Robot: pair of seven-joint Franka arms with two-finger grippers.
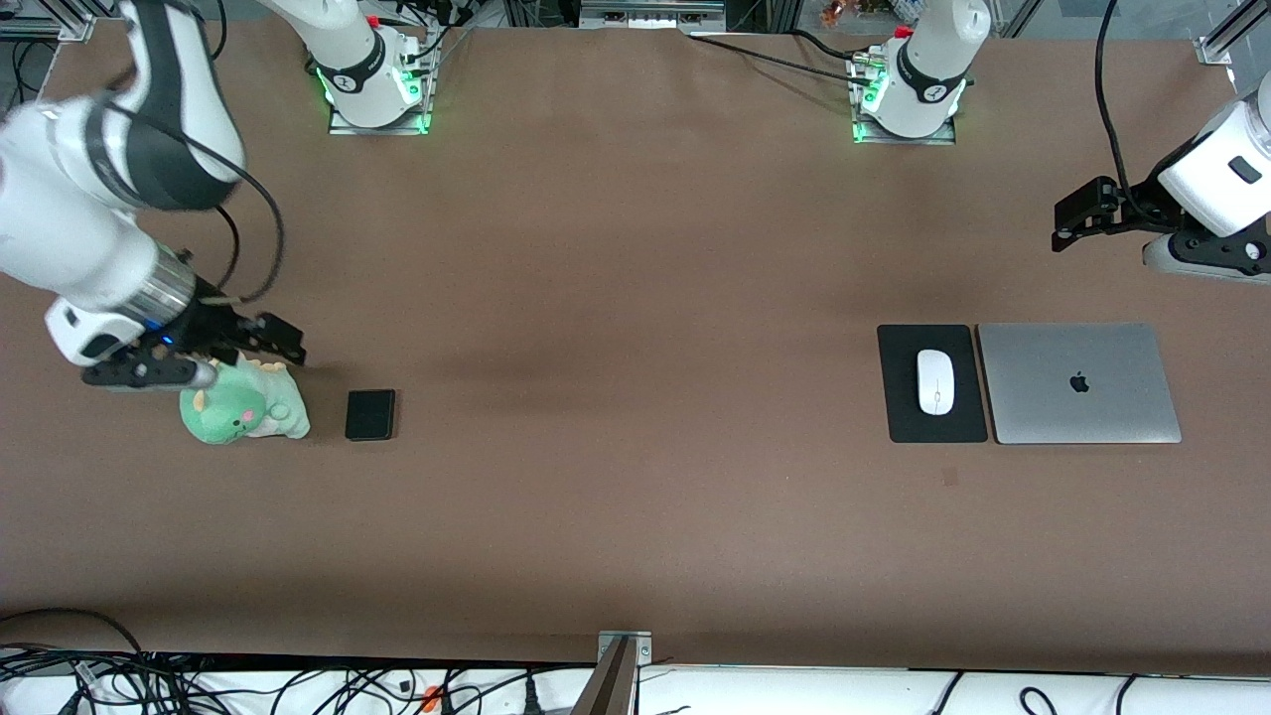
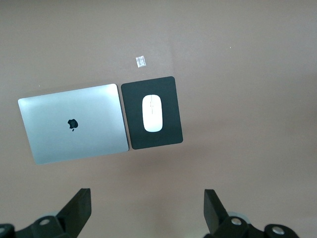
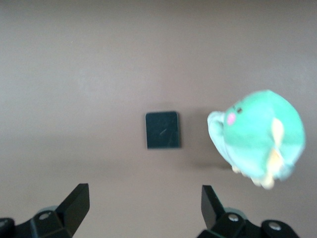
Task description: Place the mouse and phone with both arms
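The white mouse [image 1: 934,381] [image 2: 152,113] lies on a black mouse pad [image 1: 899,417] [image 2: 168,136] toward the left arm's end of the table. The small black phone [image 1: 370,414] [image 3: 162,130] lies flat toward the right arm's end, beside a green plush toy. My left gripper [image 1: 1206,260] [image 2: 147,196] hangs open and empty over bare table by the laptop. My right gripper [image 1: 159,372] [image 3: 144,191] hovers open and empty above the plush toy.
A closed silver laptop [image 1: 1079,382] [image 2: 74,124] lies against the mouse pad. The green plush toy [image 1: 243,407] [image 3: 260,136] sits beside the phone. A small scrap [image 2: 141,61] lies on the brown table [image 1: 635,298] near the pad.
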